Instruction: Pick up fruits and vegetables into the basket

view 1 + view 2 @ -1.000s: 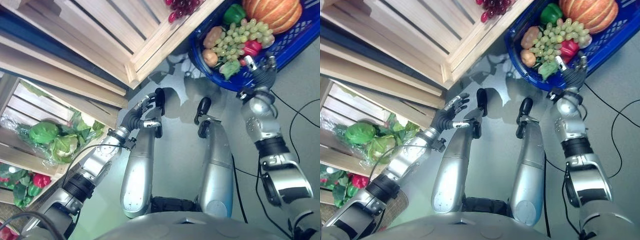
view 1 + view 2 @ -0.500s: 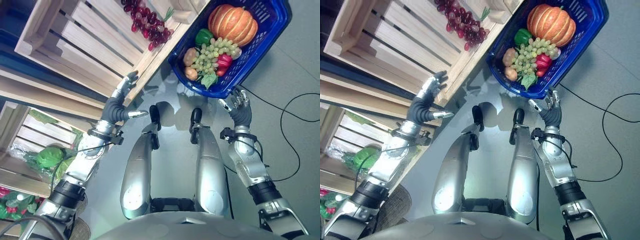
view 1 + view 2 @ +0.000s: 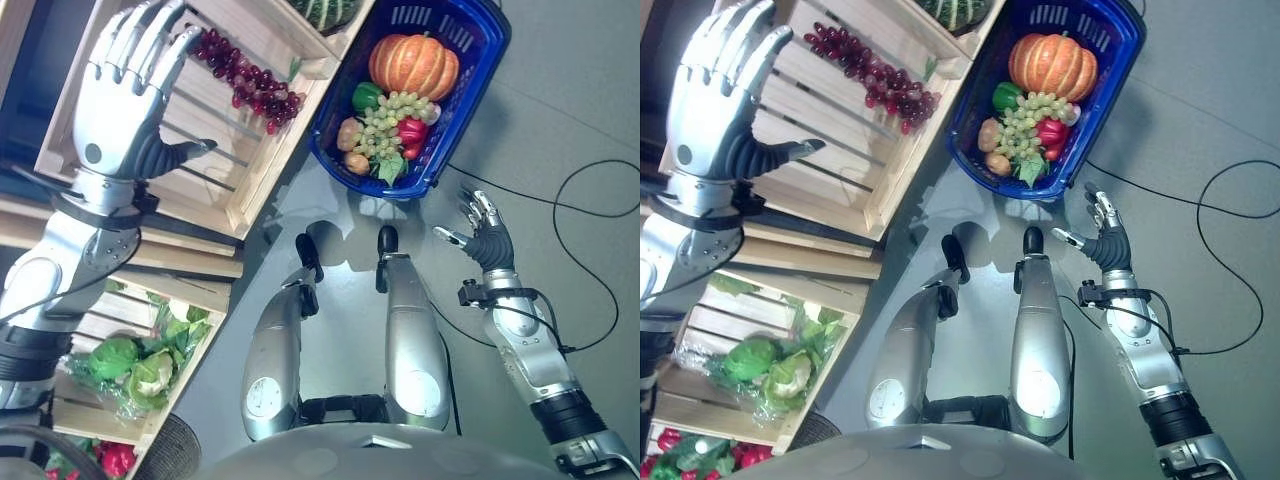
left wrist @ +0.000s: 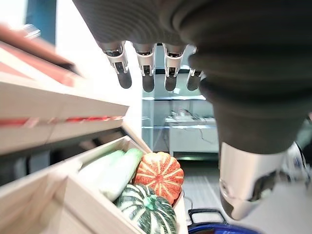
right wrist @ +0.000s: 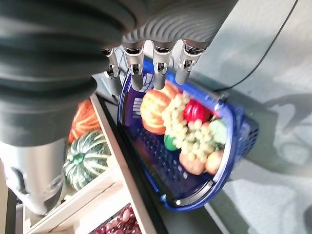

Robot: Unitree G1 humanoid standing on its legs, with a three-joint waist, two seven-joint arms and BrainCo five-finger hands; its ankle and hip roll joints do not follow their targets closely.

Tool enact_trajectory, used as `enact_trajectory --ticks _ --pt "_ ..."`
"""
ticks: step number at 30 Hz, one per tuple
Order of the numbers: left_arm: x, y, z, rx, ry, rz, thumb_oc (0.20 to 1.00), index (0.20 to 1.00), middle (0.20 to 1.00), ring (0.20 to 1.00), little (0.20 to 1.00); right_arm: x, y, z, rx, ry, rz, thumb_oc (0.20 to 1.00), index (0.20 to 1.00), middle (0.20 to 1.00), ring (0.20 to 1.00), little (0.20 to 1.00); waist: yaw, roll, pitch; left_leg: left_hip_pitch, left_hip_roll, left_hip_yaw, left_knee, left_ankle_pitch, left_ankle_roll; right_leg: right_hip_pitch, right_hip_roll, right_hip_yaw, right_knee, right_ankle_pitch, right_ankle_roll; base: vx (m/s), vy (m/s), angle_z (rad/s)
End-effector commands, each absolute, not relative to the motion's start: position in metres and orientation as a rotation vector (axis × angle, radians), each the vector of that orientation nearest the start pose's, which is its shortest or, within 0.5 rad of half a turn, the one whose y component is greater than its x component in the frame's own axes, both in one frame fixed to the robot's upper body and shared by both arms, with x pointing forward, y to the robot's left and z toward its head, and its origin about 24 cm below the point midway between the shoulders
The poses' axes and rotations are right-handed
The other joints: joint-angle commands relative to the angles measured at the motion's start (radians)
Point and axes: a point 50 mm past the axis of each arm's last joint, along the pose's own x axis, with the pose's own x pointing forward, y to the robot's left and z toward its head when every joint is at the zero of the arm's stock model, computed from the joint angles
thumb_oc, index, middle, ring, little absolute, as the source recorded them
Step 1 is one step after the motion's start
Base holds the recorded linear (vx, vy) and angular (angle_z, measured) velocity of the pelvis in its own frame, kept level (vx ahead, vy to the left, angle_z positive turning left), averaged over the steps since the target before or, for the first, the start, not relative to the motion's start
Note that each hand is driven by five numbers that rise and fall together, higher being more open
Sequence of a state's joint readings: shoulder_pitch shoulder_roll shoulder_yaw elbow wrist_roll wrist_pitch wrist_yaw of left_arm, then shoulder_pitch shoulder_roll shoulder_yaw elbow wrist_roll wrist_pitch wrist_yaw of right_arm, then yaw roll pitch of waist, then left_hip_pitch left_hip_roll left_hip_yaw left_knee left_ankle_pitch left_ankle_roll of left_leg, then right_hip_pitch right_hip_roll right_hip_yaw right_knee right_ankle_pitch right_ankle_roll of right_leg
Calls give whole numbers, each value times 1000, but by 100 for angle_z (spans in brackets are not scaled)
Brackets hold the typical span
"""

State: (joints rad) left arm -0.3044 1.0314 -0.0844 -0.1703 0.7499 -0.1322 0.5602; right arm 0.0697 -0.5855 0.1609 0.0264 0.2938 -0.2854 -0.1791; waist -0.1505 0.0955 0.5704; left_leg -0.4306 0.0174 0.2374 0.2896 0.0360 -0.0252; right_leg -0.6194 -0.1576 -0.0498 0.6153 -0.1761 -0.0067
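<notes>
Basket [image 3: 470, 100] holding pumpkin [image 3: 413, 64], grapes [image 3: 385, 122], no legible writing

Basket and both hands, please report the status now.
Left hand open above red grapes in crate. Right hand open, beside blue basket. Basket holds produce. Nothing blocking.

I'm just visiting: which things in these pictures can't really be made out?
- Green striped squash, left eye view: cut off by the top edge.
- Blue basket, right wrist view: the right hand's fingers cover its far rim.
- Red produce, right eye view: too small, cut by the edge.
</notes>
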Motion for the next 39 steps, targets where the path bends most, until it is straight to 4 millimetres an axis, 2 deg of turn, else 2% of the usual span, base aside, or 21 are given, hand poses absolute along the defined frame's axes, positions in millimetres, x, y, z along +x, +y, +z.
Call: enact_trajectory --ticks 1,4,5,6,8,9,10,11,21,30,39 --pt "272 243 241 1679 -988 478 1000 1000 1000 1000 1000 226 -237 87 -298 -262 44 1000 1000 1000 1000 1000 -69 68 -50 -8 -42 44 117 -153 25 27 45 -22 -81 16 47 48 75 -25" --pt "286 258 235 1799 -852 497 1000 1000 1000 1000 1000 226 -240 93 -322 -280 79 1000 1000 1000 1000 1000 -101 71 -50 -16 -36 62 124 -153 24 7 54 5 -73 16 47 91 105 -21" --pt "290 262 232 1851 -807 495 1000 1000 1000 1000 1000 226 -240 93 -330 -283 90 1000 1000 1000 1000 1000 -111 72 -50 -5 -37 53 135 -179 18 15 58 18 -60 -12 54 65 94 -23" --pt "296 266 229 1894 -763 492 1000 1000 1000 1000 1000 227 -240 97 -335 -295 102 1000 1000 1000 1000 1000 -119 71 -50 -28 -33 71 136 -157 25 -10 59 20 -62 11 46 51 71 -29" --pt "302 270 223 1931 -689 469 1000 1000 1000 1000 1000 229 -239 101 -336 -305 115 1000 1000 1000 1000 1000 -128 71 -50 -39 -31 77 143 -160 26 -27 63 28 -53 11 46 35 50 -27" --pt "303 270 220 1936 -676 460 1000 1000 1000 1000 1000 228 -239 101 -335 -302 118 1000 1000 1000 1000 1000 -129 71 -50 -26 -33 64 150 -183 18 -15 66 36 -44 -14 52 34 38 -18" --pt "306 272 218 1948 -646 450 1000 1000 1000 1000 1000 229 -238 104 -338 -312 123 1000 1000 1000 1000 1000 -134 71 -50 -46 -30 79 147 -161 26 -37 65 35 -49 10 46 115 53 -18" --pt "309 274 213 1968 -600 425 1000 1000 1000 1000 1000 229 -238 104 -338 -309 128 1000 1000 1000 1000 1000 -137 71 -50 -34 -32 66 157 -188 19 -27 70 44 -35 -19 52 54 45 -16" --pt "327 291 180 1989 -330 406 1000 1000 1000 1000 1000 236 -230 119 -286 -363 132 1000 1000 1000 1000 1000 -153 58 -50 -134 -19 82 206 -198 28 -133 97 74 16 -21 43 34 20 -4" --pt "333 307 178 2005 -238 530 1000 1000 1000 1000 1000 240 -226 134 -276 -447 118 1000 1000 1000 1000 1000 -152 47 -50 -224 -8 86 247 -201 32 -220 110 81 64 -22 38 7 1 -1" --pt "341 311 180 1989 -200 631 1000 1000 1000 1000 1000 246 -224 140 -298 -475 83 1000 1000 1000 1000 1000 -155 39 -50 -288 5 86 284 -205 32 -291 115 89 106 -23 36 17 3 -2"
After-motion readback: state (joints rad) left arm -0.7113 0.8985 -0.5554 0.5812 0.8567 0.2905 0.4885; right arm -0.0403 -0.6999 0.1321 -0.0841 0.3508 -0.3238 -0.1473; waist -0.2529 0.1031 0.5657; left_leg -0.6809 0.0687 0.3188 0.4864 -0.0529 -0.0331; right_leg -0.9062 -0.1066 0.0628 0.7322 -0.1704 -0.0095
